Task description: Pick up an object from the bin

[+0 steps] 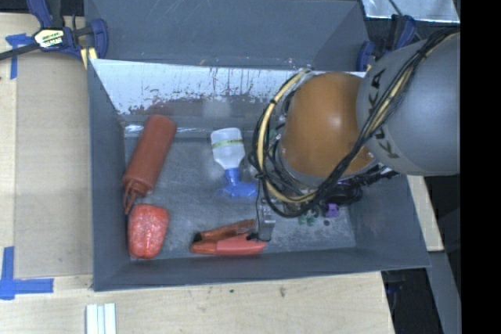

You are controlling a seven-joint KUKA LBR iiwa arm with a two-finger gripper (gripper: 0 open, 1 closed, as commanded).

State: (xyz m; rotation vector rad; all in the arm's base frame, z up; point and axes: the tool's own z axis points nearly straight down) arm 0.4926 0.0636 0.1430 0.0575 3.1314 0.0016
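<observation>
The gripper (264,226) is hanging at the right end of a flat red-orange tool (229,244) lying by the bin's (106,192) lower wall; whether it is spread or pinching, I cannot tell. A white-and-blue piece (228,156) is lying just above, a red knobbly lump (147,231) and a brown-red cylinder (149,156) at the left.

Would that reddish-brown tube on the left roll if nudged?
Probably: the tube looks round and lies on the flat floor of the bin, so a sideways push may roll it. Its straight shape suggests stiffness.
</observation>
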